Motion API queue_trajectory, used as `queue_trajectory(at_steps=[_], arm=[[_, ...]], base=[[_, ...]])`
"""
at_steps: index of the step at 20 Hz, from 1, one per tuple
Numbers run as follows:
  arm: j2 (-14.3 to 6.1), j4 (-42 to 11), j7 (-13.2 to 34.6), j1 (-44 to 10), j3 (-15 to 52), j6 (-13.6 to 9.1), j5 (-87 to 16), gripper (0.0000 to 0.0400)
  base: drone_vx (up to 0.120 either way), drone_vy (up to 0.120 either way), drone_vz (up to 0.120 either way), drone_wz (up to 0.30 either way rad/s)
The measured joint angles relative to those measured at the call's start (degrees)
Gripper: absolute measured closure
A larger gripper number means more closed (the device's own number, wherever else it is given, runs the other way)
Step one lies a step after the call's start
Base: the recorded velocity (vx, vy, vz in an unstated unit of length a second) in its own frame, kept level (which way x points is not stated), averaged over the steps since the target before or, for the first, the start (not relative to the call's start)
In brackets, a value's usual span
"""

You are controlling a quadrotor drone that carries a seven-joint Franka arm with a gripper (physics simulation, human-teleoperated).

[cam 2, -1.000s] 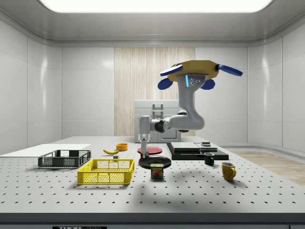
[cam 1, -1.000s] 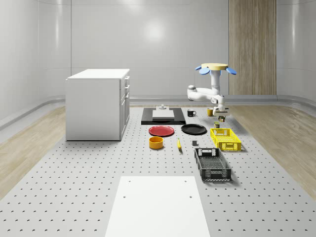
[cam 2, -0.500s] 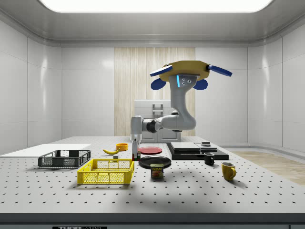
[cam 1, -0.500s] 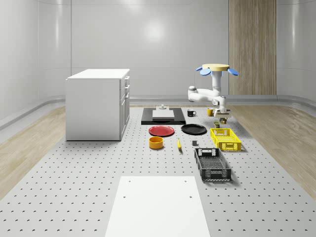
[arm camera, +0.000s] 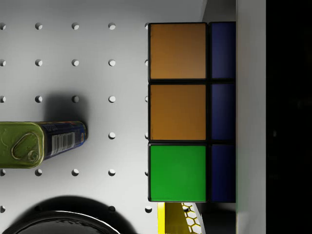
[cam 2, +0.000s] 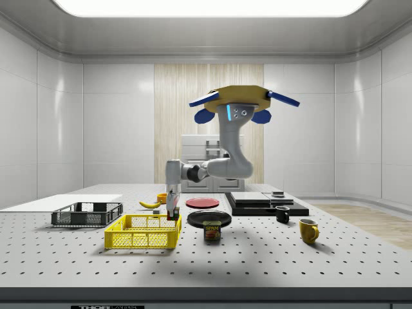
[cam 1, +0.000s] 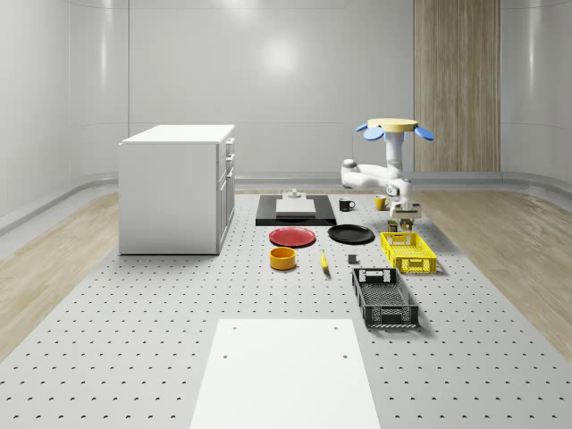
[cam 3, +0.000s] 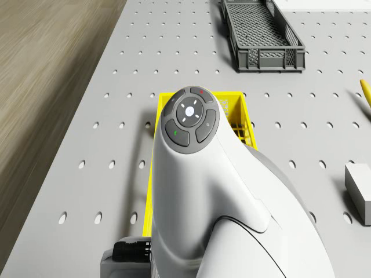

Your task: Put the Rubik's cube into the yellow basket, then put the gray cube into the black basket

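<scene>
above yellow basket edge, claw seemingly grips rubik's cube.

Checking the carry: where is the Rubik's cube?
In the side view, the Rubik's cube hangs in the gripper over the yellow basket's right end.

orange-green-blue Rubik's cube, yellow basket, black basket

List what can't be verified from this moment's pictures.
- Gray cube: drone view, cut off by the picture's edge.
- Yellow basket interior: drone view, largely hidden by the arm.
- Rubik's cube: wrist view, one side hidden behind a gripper finger.
</scene>
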Motion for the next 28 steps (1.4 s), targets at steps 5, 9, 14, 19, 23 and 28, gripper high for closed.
queue_trajectory(at_steps=[5, 9, 14, 19, 23, 28], arm=[[-0.17, 0.0, 0.01, -0.02, 0.02, 0.16, 0.07, 0.0075], [-0.3, 0.01, 0.02, -0.03, 0.04, 0.28, 0.12, 0.0075], [-0.44, 0.01, 0.03, -0.05, 0.06, 0.41, 0.17, 0.0075], [-0.58, 0.05, 0.05, -0.1, -0.31, 0.65, -0.15, 0.0075], [-0.76, 0.35, 0.11, -0.37, -2.88, 1.53, -2.57, 0.0075], [-0.86, 1.16, 0.22, -1.04, -7.52, 3.02, -6.96, 0.0075]], base=[[0.12, 0.0, 0.0, 0.0], [0.12, -0.08, 0.0, 0.0], [0.12, -0.112, 0.0, 0.0], [0.04, 0.0, 0.0, 0.0], [0.0, 0.0, 0.0, 0.0], [0.0, 0.0, 0.0, 0.0]])
